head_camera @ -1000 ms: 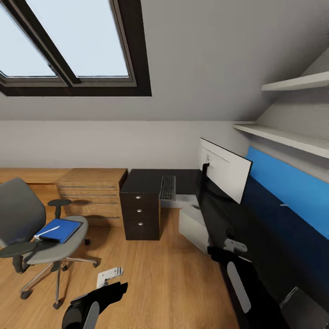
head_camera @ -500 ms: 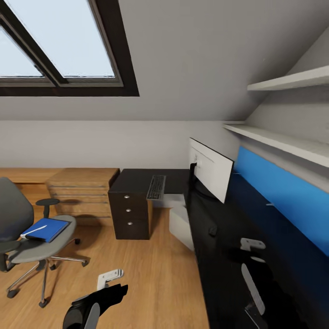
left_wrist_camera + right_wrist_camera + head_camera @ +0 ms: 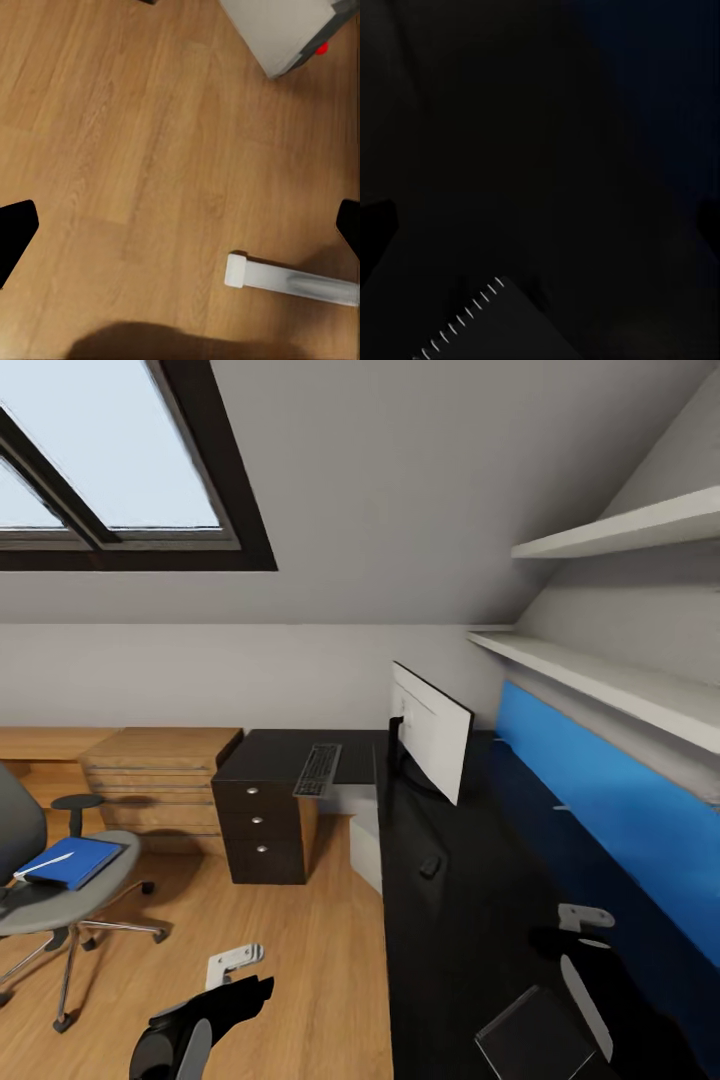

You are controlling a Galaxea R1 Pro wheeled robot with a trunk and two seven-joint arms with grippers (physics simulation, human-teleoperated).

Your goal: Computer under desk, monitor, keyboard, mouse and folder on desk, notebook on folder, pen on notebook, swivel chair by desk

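The black desk (image 3: 455,950) runs along the right under its blue back panel. On it stand the monitor (image 3: 432,728), the keyboard (image 3: 318,768) on the far wing, the small mouse (image 3: 430,867) and, nearest me, the dark notebook (image 3: 535,1035), whose spiral edge (image 3: 465,321) is seen from the right wrist. The pale computer (image 3: 366,848) sits under the desk, its red light (image 3: 322,49) visible. At far left, the swivel chair (image 3: 60,895) carries the blue folder (image 3: 72,860) with the white pen (image 3: 45,863) on it. My left gripper (image 3: 236,964) hangs open over the floor. My right gripper (image 3: 585,922) is open above the desk.
A light-wood drawer unit (image 3: 160,775) stands against the back wall beside the desk's black drawer pedestal (image 3: 262,832). White shelves (image 3: 600,678) jut over the desk at right. A white desk leg (image 3: 292,279) lies close to my left gripper. Open wood floor (image 3: 290,960) separates chair and desk.
The whole view has swung right, so chair and desk sit further left in the picture. The notebook shows more fully at lower right, and my right gripper now shows further over the desk.
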